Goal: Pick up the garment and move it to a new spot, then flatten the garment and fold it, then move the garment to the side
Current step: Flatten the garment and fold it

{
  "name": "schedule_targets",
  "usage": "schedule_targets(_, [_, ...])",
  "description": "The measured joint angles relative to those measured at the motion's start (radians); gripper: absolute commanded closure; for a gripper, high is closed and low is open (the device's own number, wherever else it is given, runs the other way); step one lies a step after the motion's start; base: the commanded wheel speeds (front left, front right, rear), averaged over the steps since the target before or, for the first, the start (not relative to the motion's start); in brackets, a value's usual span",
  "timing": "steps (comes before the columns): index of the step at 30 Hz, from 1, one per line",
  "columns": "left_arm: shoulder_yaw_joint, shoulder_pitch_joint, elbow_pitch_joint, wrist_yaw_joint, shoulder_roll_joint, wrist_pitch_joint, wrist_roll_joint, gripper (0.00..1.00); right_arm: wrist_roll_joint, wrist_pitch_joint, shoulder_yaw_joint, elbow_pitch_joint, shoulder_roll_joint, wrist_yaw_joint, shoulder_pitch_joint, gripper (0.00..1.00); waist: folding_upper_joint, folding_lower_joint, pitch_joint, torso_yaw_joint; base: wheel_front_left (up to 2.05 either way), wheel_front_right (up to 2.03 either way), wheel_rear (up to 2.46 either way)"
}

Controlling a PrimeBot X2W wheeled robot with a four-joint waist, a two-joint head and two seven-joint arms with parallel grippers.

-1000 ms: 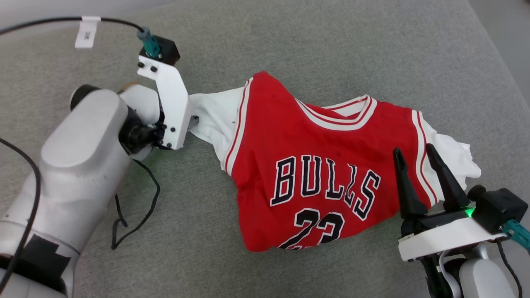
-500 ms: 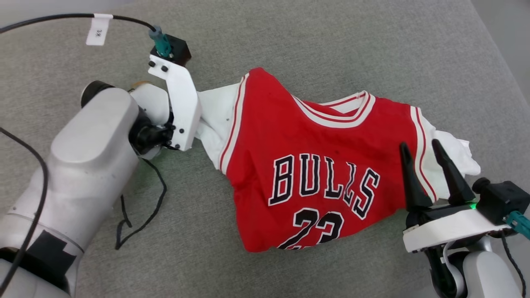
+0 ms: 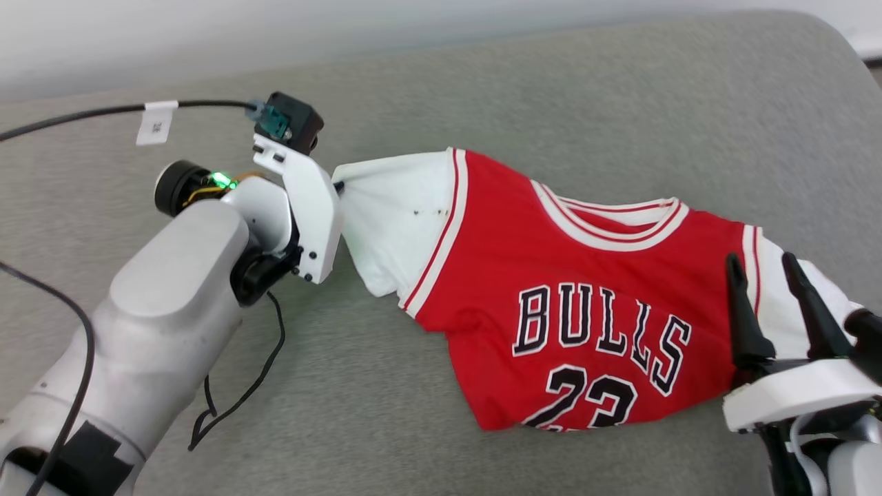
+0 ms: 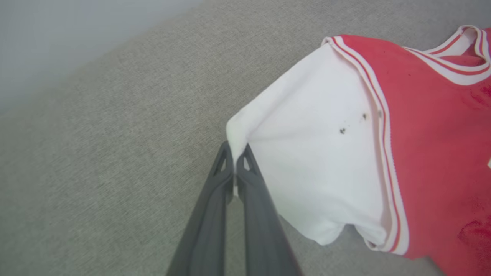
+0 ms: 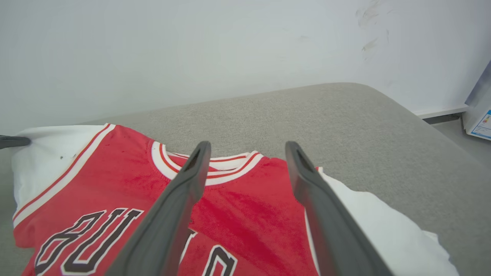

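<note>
Garment (image 3: 565, 275) is pinched at one sleeve by left tool (image 4: 234, 147); right tool (image 3: 759, 257) gapes.

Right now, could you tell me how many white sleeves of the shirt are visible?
2. The left sleeve is pinched at its edge by the left gripper; the right sleeve lies at the garment's other end, by the open right gripper. Neither is hidden.

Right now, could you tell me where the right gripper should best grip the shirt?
Pinch the outer edge of the loose white sleeve just ahead of the right gripper, coming in from the right of the shirt. The left gripper pinches the opposite sleeve, so this would likely stretch it flat.
</note>
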Motion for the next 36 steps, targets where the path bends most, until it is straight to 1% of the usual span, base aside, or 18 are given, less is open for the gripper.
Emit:
schedule_targets(2, [0.009, 0.027, -0.021, 0.022, 0.01, -0.038, 0.002, 1.0, 0.002, 0.02, -0.025, -0.017, 0.0, 0.0, 0.014, 0.0, 0.0, 0.0, -0.024, 0.034, 0.0, 0.0, 0.0])
schedule_targets(3, [0.023, 0.081, -0.061, 0.058, 0.038, -0.086, -0.001, 1.0, 0.01, 0.054, -0.067, -0.036, 0.0, 0.0, 0.034, 0.0, 0.0, 0.0, -0.059, 0.082, 0.0, 0.0, 0.0])
schedule_targets(6, [0.032, 0.143, -0.111, 0.093, 0.073, -0.118, -0.002, 1.0, 0.042, 0.114, -0.135, -0.039, -0.002, 0.0, 0.044, 0.0, 0.0, 0.0, -0.091, 0.125, 0.0, 0.0, 0.0])
schedule_targets(8, [0.039, 0.181, -0.154, 0.114, 0.096, -0.131, -0.006, 1.0, 0.067, 0.175, -0.199, -0.017, -0.017, 0.0, 0.042, 0.0, 0.0, -0.0001, -0.109, 0.151, 0.0, 0.0, 0.0])
schedule_targets(12, [0.054, 0.229, -0.253, 0.168, 0.132, -0.153, -0.008, 1.0, 0.123, 0.316, -0.317, 0.072, -0.097, 0.0, -0.012, 0.0, 0.0, -0.0001, -0.127, 0.194, 0.0, 0.0, 0.0])
schedule_targets(15, [0.079, 0.245, -0.334, 0.218, 0.159, -0.167, -0.009, 1.0, 0.151, 0.441, -0.36, 0.158, -0.169, 0.0, -0.091, 0.0, 0.0, -0.0002, -0.11, 0.213, 0.0, 0.0, 0.0])
schedule_targets(18, [0.09, 0.245, -0.411, 0.247, 0.174, -0.172, -0.006, 1.0, 0.169, 0.595, -0.359, 0.252, -0.23, 0.0, -0.168, 0.0, 0.0, -0.0002, -0.07, 0.224, 0.0, 0.0, 0.0])
schedule_targets(21, [0.106, 0.242, -0.467, 0.272, 0.18, -0.181, 0.0, 1.0, 0.172, 0.733, -0.327, 0.32, -0.268, 0.0, -0.262, 0.0, 0.0, -0.0001, -0.023, 0.238, 0.0, 0.0, 0.0])
schedule_targets(24, [0.112, 0.238, -0.503, 0.288, 0.184, -0.186, 0.005, 1.0, 0.173, 0.83, -0.294, 0.364, -0.272, 0.0, -0.33, 0.0, 0.0, -0.0001, 0.023, 0.252, 0.0, 0.0, 0.0])
schedule_targets(26, [0.113, 0.237, -0.521, 0.295, 0.185, -0.188, 0.01, 1.0, 0.162, 0.883, -0.291, 0.394, -0.267, 0.0, -0.353, 0.0, 0.0, 0.0, 0.048, 0.261, 0.0, 0.0, 0.0])
schedule_targets(30, [0.114, 0.23, -0.539, 0.304, 0.183, -0.189, 0.011, 1.0, 0.136, 0.947, -0.305, 0.425, -0.26, 0.0, -0.383, 0.0, 0.0, -0.0001, 0.079, 0.28, 0.0, 0.0, 0.0])
schedule_targets(33, [0.115, 0.23, -0.544, 0.312, 0.183, -0.192, 0.011, 1.0, 0.129, 0.982, -0.313, 0.426, -0.253, 0.0, -0.389, 0.0, 0.0, -0.0001, 0.086, 0.287, 0.0, 0.0, 0.0])
schedule_targets(34, [0.115, 0.23, -0.546, 0.313, 0.183, -0.192, 0.011, 1.0, 0.123, 0.992, -0.313, 0.423, -0.25, -0.001, -0.39, 0.41, 0.0, -0.0001, 0.087, 0.287, 0.0, 0.0, 0.0])
schedule_targets(35, [0.115, 0.23, -0.547, 0.315, 0.183, -0.191, 0.01, 1.0, 0.123, 0.998, -0.313, 0.418, -0.245, -0.002, -0.39, 0.78, 0.0, -0.0001, 0.087, 0.286, 0.0, 0.0, 0.0])
schedule_targets(36, [0.115, 0.23, -0.548, 0.315, 0.184, -0.191, 0.01, 1.0, 0.12, 1.003, -0.312, 0.412, -0.238, -0.002, -0.39, 1.0, 0.0, -0.0001, 0.087, 0.285, 0.0, 0.0, 0.0])
